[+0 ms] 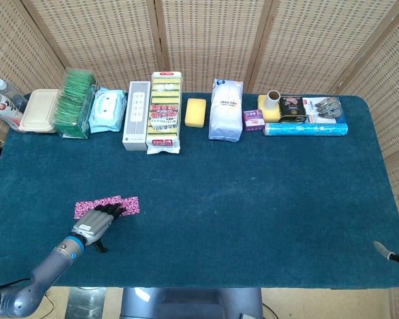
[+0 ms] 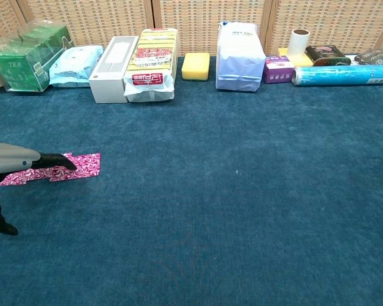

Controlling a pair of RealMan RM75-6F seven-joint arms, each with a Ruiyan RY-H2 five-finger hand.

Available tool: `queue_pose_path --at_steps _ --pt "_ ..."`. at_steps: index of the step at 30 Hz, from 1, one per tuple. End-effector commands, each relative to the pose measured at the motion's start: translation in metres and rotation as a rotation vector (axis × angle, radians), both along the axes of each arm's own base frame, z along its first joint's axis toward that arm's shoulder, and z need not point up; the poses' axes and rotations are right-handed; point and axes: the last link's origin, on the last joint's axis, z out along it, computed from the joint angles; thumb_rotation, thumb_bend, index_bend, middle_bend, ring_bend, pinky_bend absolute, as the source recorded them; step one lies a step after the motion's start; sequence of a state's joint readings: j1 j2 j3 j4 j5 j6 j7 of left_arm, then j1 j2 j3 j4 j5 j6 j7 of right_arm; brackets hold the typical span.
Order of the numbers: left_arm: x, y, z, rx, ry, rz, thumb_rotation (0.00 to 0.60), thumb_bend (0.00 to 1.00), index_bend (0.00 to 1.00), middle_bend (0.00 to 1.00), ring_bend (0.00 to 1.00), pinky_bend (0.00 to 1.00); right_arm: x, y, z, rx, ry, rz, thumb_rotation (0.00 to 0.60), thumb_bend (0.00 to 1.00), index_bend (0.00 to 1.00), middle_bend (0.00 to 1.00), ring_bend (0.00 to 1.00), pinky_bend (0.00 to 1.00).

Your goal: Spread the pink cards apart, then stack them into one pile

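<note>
Pink patterned cards [image 1: 128, 204] lie in a short overlapping row on the blue tablecloth at the front left; the chest view shows the cards [image 2: 83, 164] spread left to right. My left hand [image 1: 96, 222] lies flat on the row's middle, fingertips [image 2: 62, 162] touching the cards, thumb hanging down beside them. It grips nothing. The hand hides part of the row. Of my right hand [image 1: 392, 253], only a sliver shows at the head view's right edge, low by the table's front corner, far from the cards.
Along the table's back edge stand a green tea box [image 1: 76, 103], wet wipes [image 1: 107, 110], a white box [image 1: 135, 115], a sponge pack [image 1: 165, 111], a yellow sponge [image 1: 195, 111], a white bag [image 1: 226, 109] and a blue roll [image 1: 306, 128].
</note>
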State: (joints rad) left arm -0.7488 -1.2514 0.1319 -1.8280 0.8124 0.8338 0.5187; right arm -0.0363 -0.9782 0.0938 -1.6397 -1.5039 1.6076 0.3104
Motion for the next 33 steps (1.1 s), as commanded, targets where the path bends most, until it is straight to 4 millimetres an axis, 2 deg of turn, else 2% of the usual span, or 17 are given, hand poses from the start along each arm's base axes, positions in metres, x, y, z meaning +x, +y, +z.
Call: queue_pose_path --at_steps 1,13,23,28,33 --pt "0.011 0.002 -0.005 -0.002 -0.006 -0.007 0.600 0.03 0.00 0.00 0.00 0.10 0.000 0.000 0.000 0.000 0.000 0.000 0.600 0.00 0.12 0.07 0.01 0.00" --pt "0.042 0.002 -0.021 -0.038 -0.006 -0.037 0.600 0.03 0.00 0.00 0.00 0.10 -0.002 0.001 0.004 -0.009 -0.007 -0.006 0.600 0.00 0.12 0.07 0.01 0.00" --pt "0.052 -0.002 -0.028 -0.051 0.003 -0.037 0.600 0.03 0.00 0.00 0.00 0.10 -0.002 0.000 0.002 -0.006 -0.008 -0.006 0.600 0.00 0.12 0.07 0.01 0.00" --pt "0.053 0.001 -0.018 -0.011 -0.012 -0.037 0.600 0.03 0.00 0.00 0.00 0.10 -0.002 0.000 0.002 -0.006 -0.010 -0.008 0.600 0.00 0.12 0.07 0.01 0.00" --pt "0.042 0.008 -0.008 0.023 -0.014 -0.011 0.600 0.03 0.00 0.00 0.00 0.10 0.000 0.000 0.001 -0.004 -0.006 -0.004 0.600 0.00 0.12 0.07 0.01 0.00"
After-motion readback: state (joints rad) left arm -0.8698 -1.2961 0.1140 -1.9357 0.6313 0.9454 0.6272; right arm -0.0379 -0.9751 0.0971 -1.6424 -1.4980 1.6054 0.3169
